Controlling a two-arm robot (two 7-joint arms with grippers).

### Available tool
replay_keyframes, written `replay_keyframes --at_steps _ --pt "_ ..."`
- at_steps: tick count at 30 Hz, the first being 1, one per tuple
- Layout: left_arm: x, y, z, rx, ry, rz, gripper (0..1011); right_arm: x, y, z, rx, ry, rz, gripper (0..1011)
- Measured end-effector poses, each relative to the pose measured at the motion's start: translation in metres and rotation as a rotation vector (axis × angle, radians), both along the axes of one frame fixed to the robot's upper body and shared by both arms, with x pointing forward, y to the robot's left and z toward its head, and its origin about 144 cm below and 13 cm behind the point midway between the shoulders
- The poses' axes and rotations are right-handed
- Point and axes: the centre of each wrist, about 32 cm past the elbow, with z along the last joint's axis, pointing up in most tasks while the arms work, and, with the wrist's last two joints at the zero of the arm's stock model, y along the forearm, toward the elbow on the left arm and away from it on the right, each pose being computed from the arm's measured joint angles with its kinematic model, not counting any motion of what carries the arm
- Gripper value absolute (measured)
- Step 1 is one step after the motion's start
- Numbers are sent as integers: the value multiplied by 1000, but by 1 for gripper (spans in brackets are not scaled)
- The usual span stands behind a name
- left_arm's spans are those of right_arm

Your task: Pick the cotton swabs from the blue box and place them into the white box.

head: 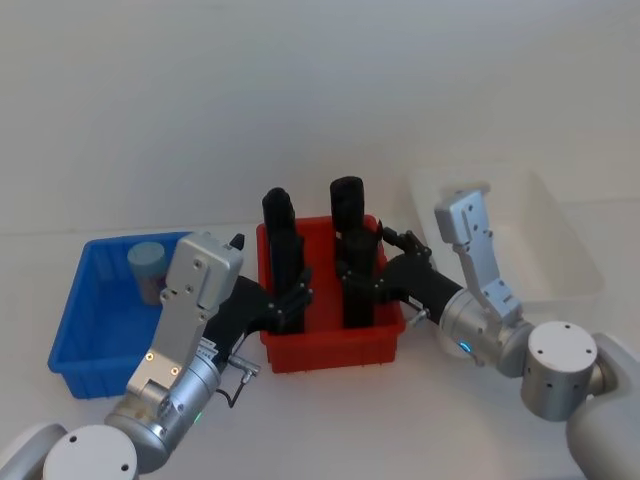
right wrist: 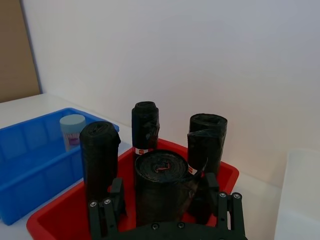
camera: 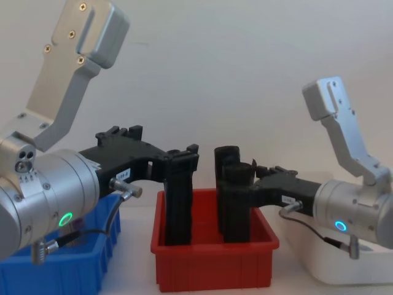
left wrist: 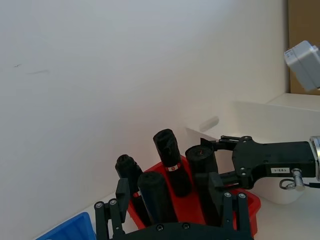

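Both tools sit at the red bin point(head: 330, 340), not on task: the left tool point(head: 293, 300) and right tool point(head: 362, 280) are each open at a black roll — the swab jar point(head: 147, 266) waits untouched in the blue box point(head: 75, 330).

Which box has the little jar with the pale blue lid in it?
The blue box, on the robot's left. The cotton swabs jar stands inside it; the red box beside it holds black rolls.
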Motion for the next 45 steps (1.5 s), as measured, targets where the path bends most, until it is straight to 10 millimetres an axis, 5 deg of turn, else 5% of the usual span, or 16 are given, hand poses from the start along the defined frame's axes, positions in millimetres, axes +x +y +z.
replay_keyframes --at_steps 8,25,45 --pt "0 0 0 0 0 0 1000 13 6 -3 -4 14 20 970" --pt "0 0 0 0 0 0 999 27 14 -3 2 10 51 517" --pt "0 0 0 0 0 0 1000 3 9 44 75 -137 29 476"
